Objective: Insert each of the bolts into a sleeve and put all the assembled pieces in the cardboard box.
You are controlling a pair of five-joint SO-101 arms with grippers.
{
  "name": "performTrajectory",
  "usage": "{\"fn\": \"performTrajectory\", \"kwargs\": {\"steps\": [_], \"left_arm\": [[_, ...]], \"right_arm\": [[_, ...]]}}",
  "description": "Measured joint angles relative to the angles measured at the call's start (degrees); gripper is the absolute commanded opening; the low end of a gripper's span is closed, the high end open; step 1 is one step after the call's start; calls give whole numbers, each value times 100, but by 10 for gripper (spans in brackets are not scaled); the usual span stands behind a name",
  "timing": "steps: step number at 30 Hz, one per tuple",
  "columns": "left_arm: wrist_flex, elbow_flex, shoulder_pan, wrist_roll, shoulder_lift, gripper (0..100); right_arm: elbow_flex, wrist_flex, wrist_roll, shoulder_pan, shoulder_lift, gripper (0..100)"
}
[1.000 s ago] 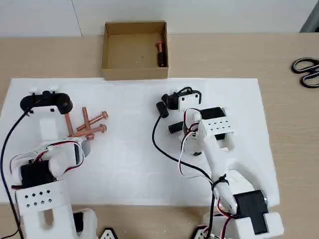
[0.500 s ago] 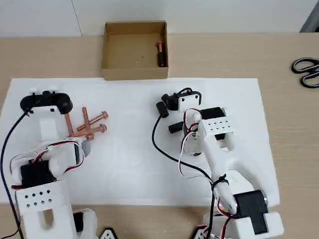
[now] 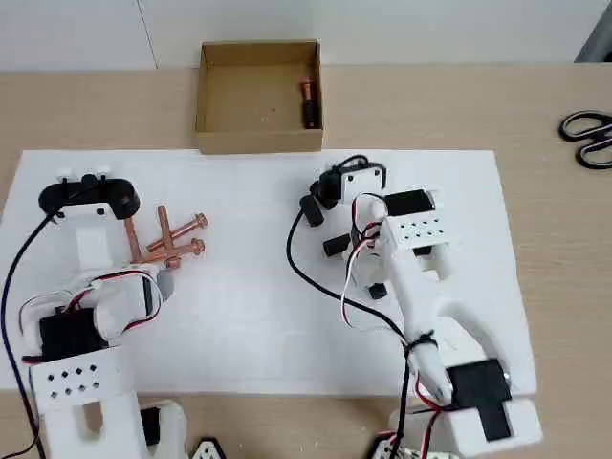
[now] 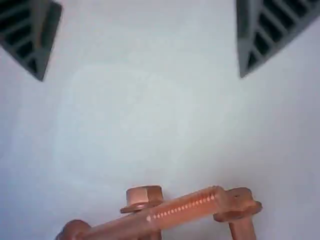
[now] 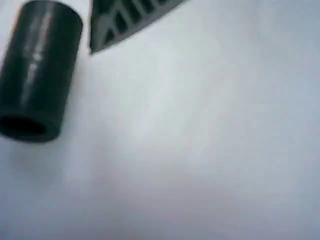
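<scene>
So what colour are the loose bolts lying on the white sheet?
The bolts are copper-coloured, which shows best in the left wrist view.

1. You are at a small robotics bench, lab or maker's room: the left arm [image 3: 94,251] and the right arm [image 3: 421,287], white plastic with bare wiring, stand on a pale wooden tabletop [image 3: 535,105].
2. A white sheet [image 3: 249,316] covers its middle.
3. Scissors [image 3: 588,137] lie at its far right.
</scene>
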Motion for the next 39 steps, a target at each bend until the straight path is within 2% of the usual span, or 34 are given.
{"fn": "performTrajectory", "kwargs": {"steps": [21, 28, 34, 39], "left_arm": [[0, 0, 0, 0, 0, 237], [0, 0, 0, 0, 0, 237], [0, 0, 0, 0, 0, 238], [352, -448, 0, 0, 0, 239]], "right_arm": [[-448, -202, 0, 0, 1266, 155], [-492, -255, 0, 53, 1301, 2], [-501, -255, 0, 62, 1301, 3], [-527, -9, 0, 9, 914, 3]]}}
